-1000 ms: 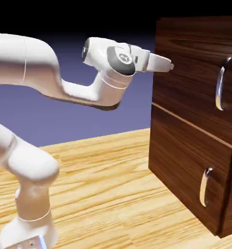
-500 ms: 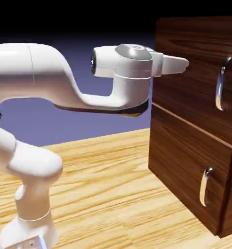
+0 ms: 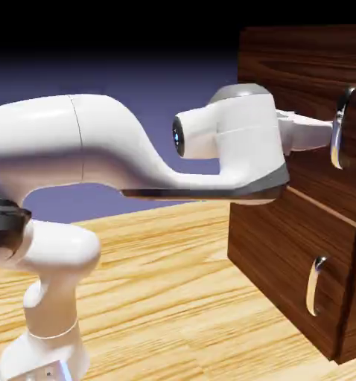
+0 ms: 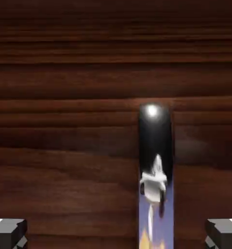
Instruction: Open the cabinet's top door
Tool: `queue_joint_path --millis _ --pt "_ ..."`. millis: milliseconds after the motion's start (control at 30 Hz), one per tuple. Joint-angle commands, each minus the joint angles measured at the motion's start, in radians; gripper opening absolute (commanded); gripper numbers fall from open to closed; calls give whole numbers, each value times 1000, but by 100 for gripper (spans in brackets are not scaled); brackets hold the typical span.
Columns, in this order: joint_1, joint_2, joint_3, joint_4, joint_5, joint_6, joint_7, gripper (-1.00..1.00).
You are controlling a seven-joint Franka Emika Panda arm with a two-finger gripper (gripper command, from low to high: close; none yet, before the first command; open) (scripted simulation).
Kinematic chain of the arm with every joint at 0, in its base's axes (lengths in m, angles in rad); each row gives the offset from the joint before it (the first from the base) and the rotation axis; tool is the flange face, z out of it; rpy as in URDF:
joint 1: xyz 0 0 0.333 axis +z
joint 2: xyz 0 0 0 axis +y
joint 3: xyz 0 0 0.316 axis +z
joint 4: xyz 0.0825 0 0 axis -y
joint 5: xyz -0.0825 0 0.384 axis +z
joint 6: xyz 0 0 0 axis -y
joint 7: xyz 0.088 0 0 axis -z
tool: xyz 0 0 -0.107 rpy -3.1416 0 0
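- The top door is the upper dark wooden panel of the cabinet, on the exterior view's right, and it is shut; its long curved handle stands upright.
- The pincer is open wide, its tips on either side of the handle in the hand view, holding nothing. Whether a tip touches the metal, I cannot tell.
- The step in hand looks to be settling around the handle. The bar sits off-centre, nearer the right-hand tip in the hand view, so a small sideways correction would serve well before closing.
- Ease in only until the pads reach past the bar — pushing on could press the tips against the wood.
- Close squarely and gently; the bar is smooth and curved, so a shallow pinch could slip.
- Then pull slowly along the arc of the door's swing, letting the wrist turn with it; a straight tug may twist the grip loose.
- Compared with the earlier exterior views, the hand is lower and farther to the exterior view's right — its tips now at the handle rather than short of it.
- The forearm has dropped and reached forward too, while the door and the lower handle have not moved.
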Motion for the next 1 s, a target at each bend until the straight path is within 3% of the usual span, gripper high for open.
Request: queue_joint_path --millis 0,233,267,967 --pt "8 -3 -9 6 -23 1 17 0" --pt "194 46 -127 138 -28 -18 19 0" --pt "194 46 -127 138 -28 -18 19 -100" --pt "-531 64 402 -337 236 -233 38 -100"
